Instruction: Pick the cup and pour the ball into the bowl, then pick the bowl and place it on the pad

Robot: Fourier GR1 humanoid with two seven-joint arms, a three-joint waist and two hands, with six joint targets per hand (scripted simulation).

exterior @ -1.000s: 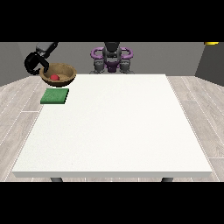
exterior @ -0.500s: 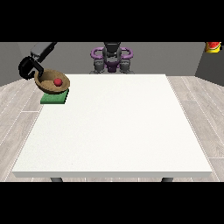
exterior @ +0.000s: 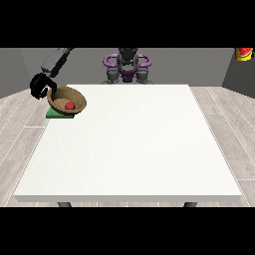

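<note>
A grey room with a pale plank floor (exterior: 20, 114) surrounds the large white bench (exterior: 129, 144), which fills the middle of the frame. At its upper left corner the brown bowl (exterior: 66, 101) is held just above the green pad (exterior: 60, 114), tilted so its opening faces up and toward the frame's right; it is round, with no clear long axis. The red ball (exterior: 70, 105) lies inside it, toward the lower right of the hollow. The pad lies flat right at the bench's left edge, so floor begins just beyond it. The hand at the view's left (exterior: 41, 85) has its fingers curled on the bowl's upper left rim, its grey arm (exterior: 56, 61) rising toward the top of the frame. Everything right of and below the bowl is bare white surface out to the edges. The robot's torso (exterior: 127, 67) stands behind the far edge, top centre. A small red and yellow object (exterior: 243, 54) shows at the upper right corner.
</note>
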